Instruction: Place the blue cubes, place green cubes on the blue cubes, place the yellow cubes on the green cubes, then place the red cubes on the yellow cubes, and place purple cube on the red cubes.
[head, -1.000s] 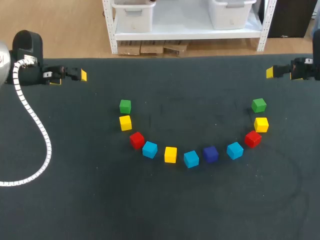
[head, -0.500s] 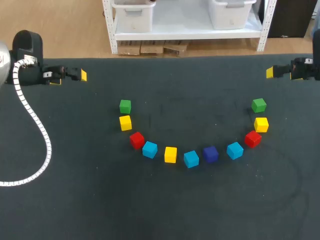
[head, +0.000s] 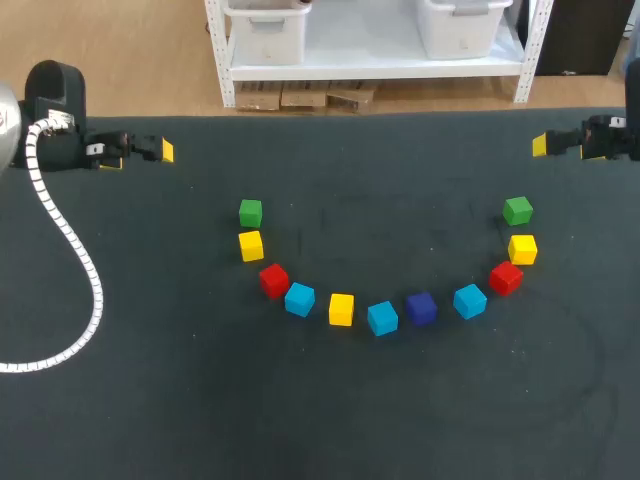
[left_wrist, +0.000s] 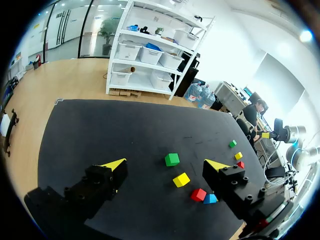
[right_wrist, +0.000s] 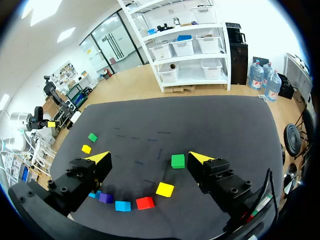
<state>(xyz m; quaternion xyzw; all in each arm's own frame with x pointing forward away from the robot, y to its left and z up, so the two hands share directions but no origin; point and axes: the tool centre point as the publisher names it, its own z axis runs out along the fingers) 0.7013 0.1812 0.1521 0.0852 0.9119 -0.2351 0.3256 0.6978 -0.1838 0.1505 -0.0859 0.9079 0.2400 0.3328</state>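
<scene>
Several cubes lie in an arc on the black table (head: 150, 380). From the left end they are green (head: 250, 212), yellow (head: 251, 245), red (head: 273, 280), blue (head: 299, 298), yellow (head: 341, 309), blue (head: 382, 318), purple (head: 421, 308), blue (head: 469, 300), red (head: 505, 277), yellow (head: 522, 249) and green (head: 517, 210). My left gripper (head: 155, 150) hovers at the far left, open and empty (left_wrist: 165, 164), with the left green cube (left_wrist: 172, 159) far ahead of it. At the far right my right gripper (head: 550, 145) is also open and empty (right_wrist: 149, 158), well short of the right green cube (right_wrist: 178, 161).
A white ribbed cable (head: 75, 260) from my left arm trails over the table's left side. The table's far edge (head: 380, 112) runs just behind both grippers.
</scene>
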